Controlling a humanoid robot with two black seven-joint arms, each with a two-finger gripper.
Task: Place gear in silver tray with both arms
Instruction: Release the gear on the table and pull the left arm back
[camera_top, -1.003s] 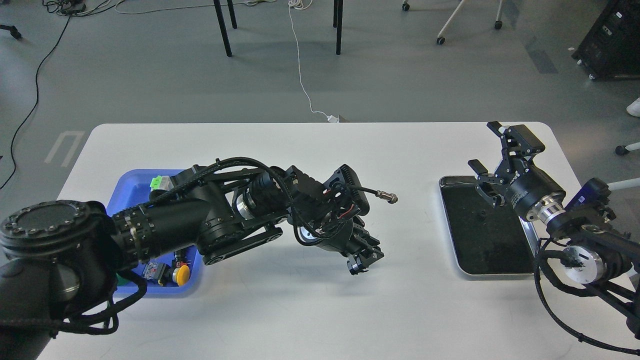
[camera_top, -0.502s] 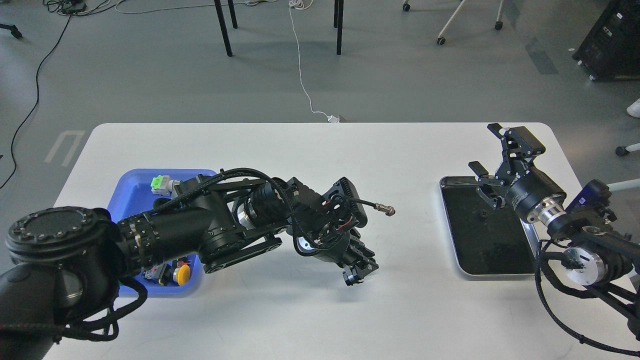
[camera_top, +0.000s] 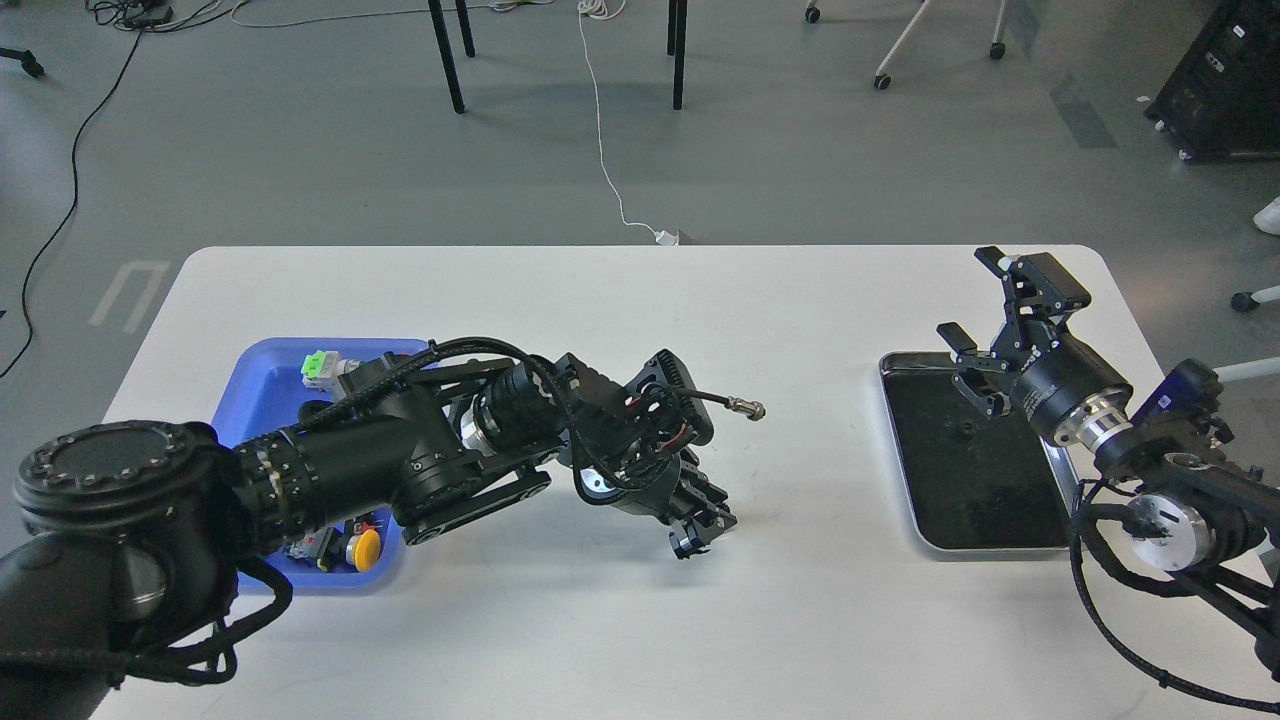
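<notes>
Left gripper (camera_top: 692, 538) now further left toward blue tray (camera_top: 262, 400), fingers indistinguishable. Right gripper (camera_top: 985, 300) unmoved, spread wide, empty. Silver tray (camera_top: 905, 455) centre-right, long axis running frame top to bottom.

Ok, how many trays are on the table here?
2: a blue plastic tray at left, partly hidden under the left arm, and a shiny rectangular silver tray at right.

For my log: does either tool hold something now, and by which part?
Right tool is open and holds nothing. Left tool is dark; a hold cannot be told.
</notes>
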